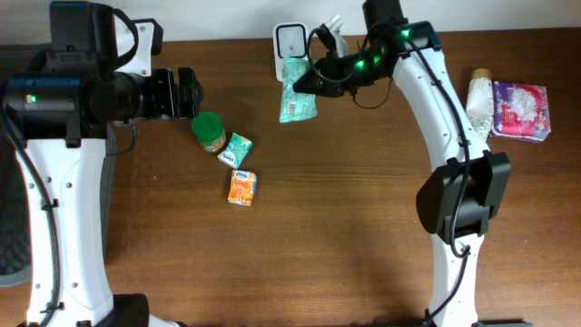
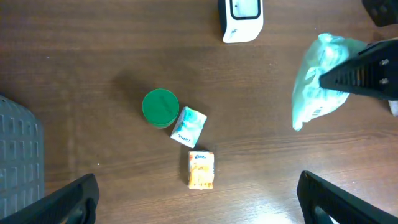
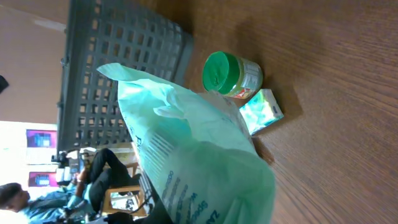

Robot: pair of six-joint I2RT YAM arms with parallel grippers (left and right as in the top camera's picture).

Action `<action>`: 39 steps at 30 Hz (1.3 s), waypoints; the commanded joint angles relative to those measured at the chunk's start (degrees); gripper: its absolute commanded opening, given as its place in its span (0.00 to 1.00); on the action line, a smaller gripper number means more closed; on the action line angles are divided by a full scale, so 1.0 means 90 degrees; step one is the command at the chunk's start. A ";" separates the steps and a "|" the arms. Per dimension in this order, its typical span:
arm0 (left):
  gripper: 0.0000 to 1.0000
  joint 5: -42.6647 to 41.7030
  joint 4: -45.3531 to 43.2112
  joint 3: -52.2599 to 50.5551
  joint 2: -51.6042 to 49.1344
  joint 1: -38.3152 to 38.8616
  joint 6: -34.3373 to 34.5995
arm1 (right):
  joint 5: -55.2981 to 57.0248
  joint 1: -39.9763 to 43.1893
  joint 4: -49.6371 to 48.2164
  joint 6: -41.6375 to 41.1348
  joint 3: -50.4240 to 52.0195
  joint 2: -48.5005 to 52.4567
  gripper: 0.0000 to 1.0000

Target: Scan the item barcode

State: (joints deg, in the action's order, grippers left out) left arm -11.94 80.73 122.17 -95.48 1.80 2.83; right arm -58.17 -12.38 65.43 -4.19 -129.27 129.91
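My right gripper (image 1: 316, 82) is shut on a mint-green plastic pouch (image 1: 298, 96), which hangs in the air just below the white barcode scanner (image 1: 289, 41) at the table's back edge. In the left wrist view the pouch (image 2: 317, 93) is at the right, pinched by the dark fingers (image 2: 364, 70), and the scanner (image 2: 241, 18) is at the top. The pouch (image 3: 193, 149) fills the right wrist view and hides the jaws there. My left gripper (image 1: 186, 91) hovers open and empty above the table (image 2: 199, 198).
A green-lidded jar (image 1: 209, 132), a small teal pack (image 1: 236, 150) and an orange pack (image 1: 241, 187) lie left of centre. A grey basket (image 2: 18, 155) sits at the far left. A white packet (image 1: 480, 102) and a pink pack (image 1: 520, 111) lie at the right.
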 commanded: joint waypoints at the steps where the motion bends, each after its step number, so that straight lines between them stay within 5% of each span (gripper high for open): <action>1: 0.99 -0.0024 -0.0012 0.0029 -0.0010 -0.0012 0.0041 | 0.0406 -0.0172 -0.0036 0.0005 -0.0138 -0.0250 0.04; 4: 0.99 -0.0024 -0.0012 0.0029 -0.0010 -0.0012 0.0041 | 0.3628 -0.0206 0.0430 -0.1581 -0.0138 -0.0250 0.04; 7: 0.99 -0.0024 -0.0012 0.0029 -0.0010 -0.0012 0.0041 | 0.5659 -0.0410 0.1013 -0.1960 -0.0126 -0.0236 0.04; 9: 0.99 -0.0024 -0.0012 0.0029 -0.0010 -0.0012 0.0041 | 0.8801 -0.0726 0.1766 -0.3264 -0.0078 -0.0214 0.04; 12: 0.99 -0.0024 -0.0012 0.0029 -0.0010 -0.0012 0.0041 | 1.0086 -0.0923 0.1756 -0.4097 0.0930 -0.0214 0.04; 16: 0.99 -0.0024 -0.0012 0.0029 -0.0010 -0.0012 0.0041 | 1.0535 -0.0928 0.0624 -0.4306 0.2931 -0.0211 0.04; 20: 0.99 -0.0024 -0.0012 0.0029 -0.0010 -0.0012 0.0041 | 0.9109 -0.0942 0.0245 -0.3679 0.3116 -0.0209 0.24; 23: 0.99 -0.0024 -0.0012 0.0029 -0.0010 -0.0012 0.0041 | 0.8476 -0.1154 0.0083 -0.3640 0.3113 -0.0197 0.61; 28: 0.99 -0.0024 -0.0012 0.0029 -0.0010 -0.0012 0.0041 | 0.8293 -0.1838 0.0376 -0.3145 0.2514 -0.0197 0.81; 30: 0.99 -0.0024 -0.0012 0.0029 -0.0010 -0.0012 0.0041 | 0.8388 -0.2040 0.0755 -0.2650 0.1821 -0.0199 0.62; 32: 0.99 -0.0024 -0.0012 0.0029 -0.0010 -0.0012 0.0041 | 0.8721 -0.2035 0.0964 -0.2650 0.1744 -0.0197 0.53; 35: 0.99 -0.0024 -0.0012 0.0029 -0.0010 -0.0012 0.0041 | 0.8191 -0.1717 0.1688 -0.2647 0.1552 -0.0216 0.04; 39: 0.99 -0.0024 -0.0012 0.0029 -0.0010 -0.0012 0.0041 | 0.7572 -0.0845 0.2620 -0.1668 0.0753 -0.0214 0.04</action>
State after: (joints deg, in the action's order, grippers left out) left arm -11.94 80.71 122.17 -95.48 1.80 2.85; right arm 14.90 -23.62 88.27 -26.89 -120.75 129.27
